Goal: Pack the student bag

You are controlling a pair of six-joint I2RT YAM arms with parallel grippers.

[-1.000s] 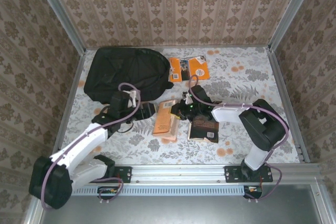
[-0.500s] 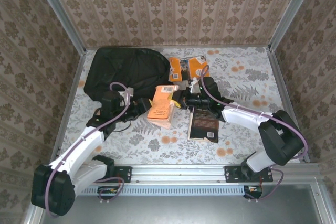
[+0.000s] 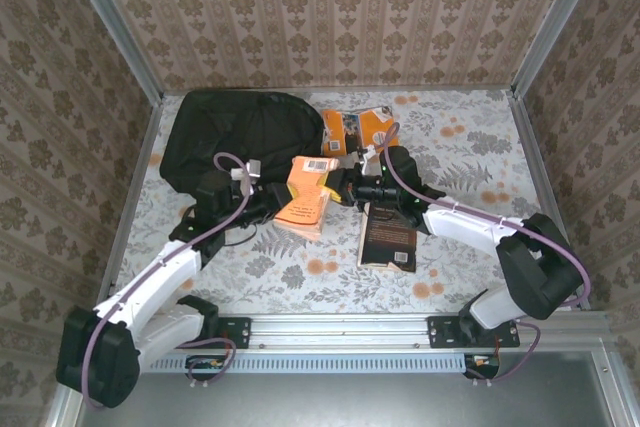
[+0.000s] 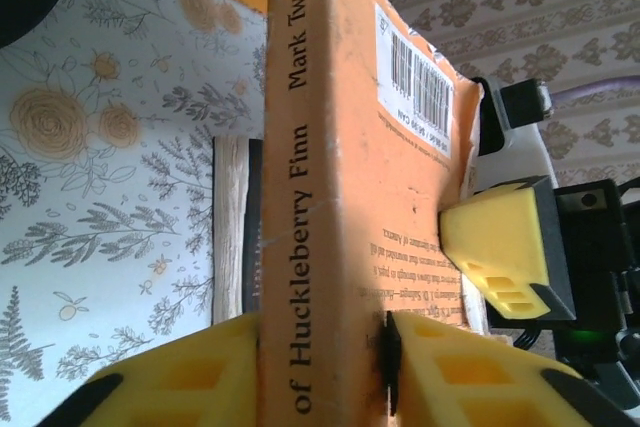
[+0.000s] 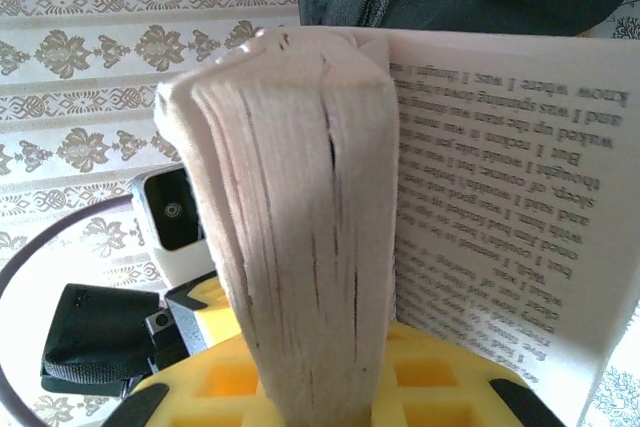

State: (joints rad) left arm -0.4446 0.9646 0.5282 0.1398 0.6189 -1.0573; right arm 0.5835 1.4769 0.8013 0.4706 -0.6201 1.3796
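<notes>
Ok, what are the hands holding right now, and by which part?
Both hold the orange Huckleberry Finn paperback: the left hand clamps it across the spine, and the right hand clamps the page block at the opposite edge.

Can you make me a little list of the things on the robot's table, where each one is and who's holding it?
bag: large black fabric backpack, far left of the flowery table
held book: orange paperback Huckleberry Finn, between both arms, beside the backpack
left jaws: shut on the paperback's spine
right jaws: shut on its page edge, one page loose
other books: dark-covered book flat by the right arm; orange-covered book right of the backpack
</notes>
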